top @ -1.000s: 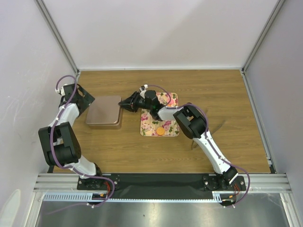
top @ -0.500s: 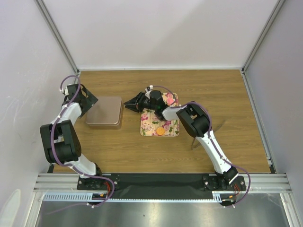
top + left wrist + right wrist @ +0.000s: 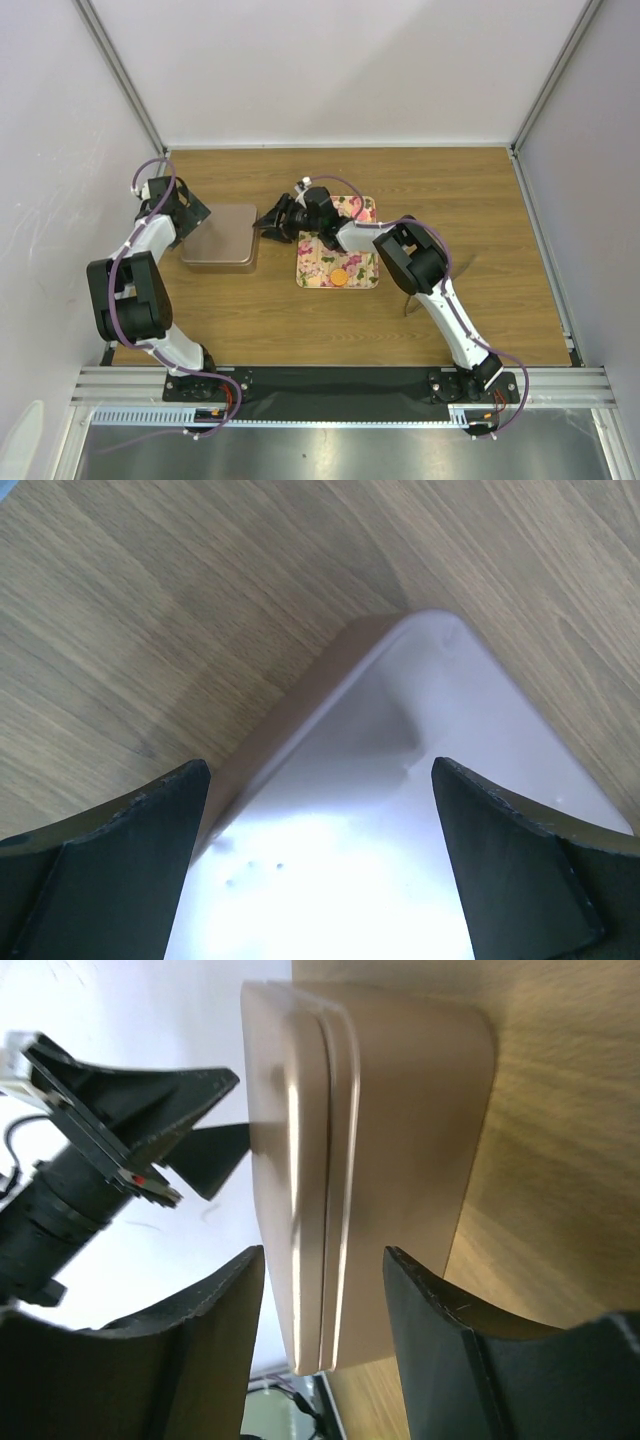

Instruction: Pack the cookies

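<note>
White-and-black left arm and right arm, purple cables, matte black wedge fingers

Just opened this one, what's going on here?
Both arms are at the closed, glossy pinkish-brown tin with rounded corners on the wooden table. The left gripper hangs over a corner of the tin with its jaws wide open. The right gripper faces the tin's right side, jaws apart, gripping nothing. The lid is on. One round orange cookie lies on the square flowered tray beside the tin; no other cookies show, though the right arm covers part of the tray.
</note>
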